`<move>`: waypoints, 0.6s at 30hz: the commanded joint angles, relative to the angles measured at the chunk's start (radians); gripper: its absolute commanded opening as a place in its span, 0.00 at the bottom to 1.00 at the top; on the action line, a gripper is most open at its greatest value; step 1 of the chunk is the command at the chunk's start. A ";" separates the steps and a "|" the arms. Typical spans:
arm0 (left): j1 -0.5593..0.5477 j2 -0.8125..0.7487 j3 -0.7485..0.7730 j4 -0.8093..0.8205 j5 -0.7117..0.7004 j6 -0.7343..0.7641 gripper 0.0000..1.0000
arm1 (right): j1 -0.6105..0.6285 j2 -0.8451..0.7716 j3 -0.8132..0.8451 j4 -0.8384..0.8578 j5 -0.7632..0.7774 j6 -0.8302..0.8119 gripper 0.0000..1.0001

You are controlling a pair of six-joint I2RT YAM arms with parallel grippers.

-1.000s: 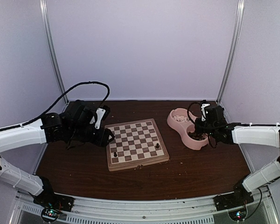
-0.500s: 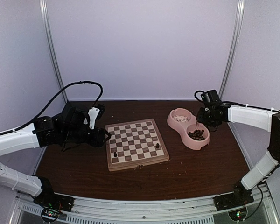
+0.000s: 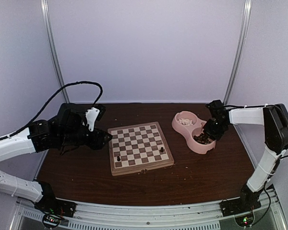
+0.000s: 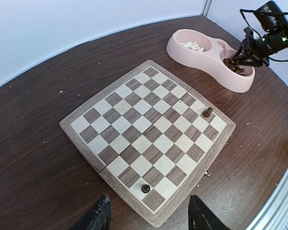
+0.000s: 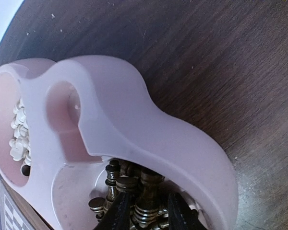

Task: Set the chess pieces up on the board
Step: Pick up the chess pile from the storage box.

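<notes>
I see the left gripper [image 4: 149,221] standing open, its fingers [image 4: 98,218] well apart with nothing between them. The board [image 4: 149,139] lies flat on the table [image 4: 33,158], directly ahead of and below this gripper, with its near edge just under the fingertips. One dark piece [image 4: 145,188] stands upright on the board just ahead of the fingertips. A second dark piece [image 4: 208,112] stands farther ahead and to the right, on a square at the board's edge. The pink double bowl [image 4: 206,56] sits well beyond the board, ahead and to the right. The right gripper [image 5: 146,213] is lowered into one well of that bowl, its fingers [image 5: 120,211] narrowly parted among the heap of dark chess pieces [image 5: 143,199]. One of these sits between the fingers, but I cannot tell whether it is clamped. Past this gripper, in the bowl's other well, lie the cream pieces [image 5: 18,132].
</notes>
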 commanded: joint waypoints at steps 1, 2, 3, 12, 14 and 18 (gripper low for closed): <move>0.004 0.004 0.049 0.030 0.024 0.047 0.55 | -0.003 0.043 0.061 -0.040 -0.042 0.056 0.31; 0.004 0.003 0.050 0.030 0.029 0.052 0.55 | -0.003 0.050 0.061 -0.040 -0.035 0.061 0.31; 0.004 0.001 0.050 0.028 0.033 0.057 0.55 | -0.003 0.053 0.058 -0.033 -0.027 0.069 0.31; 0.004 -0.028 0.024 0.023 0.001 0.070 0.55 | -0.008 0.066 0.053 -0.002 0.056 0.074 0.25; 0.004 -0.030 0.015 0.029 -0.006 0.066 0.55 | -0.010 0.075 0.063 -0.003 0.057 0.065 0.23; 0.004 -0.015 0.007 0.050 -0.003 0.061 0.55 | -0.024 0.066 0.050 0.018 0.033 0.058 0.15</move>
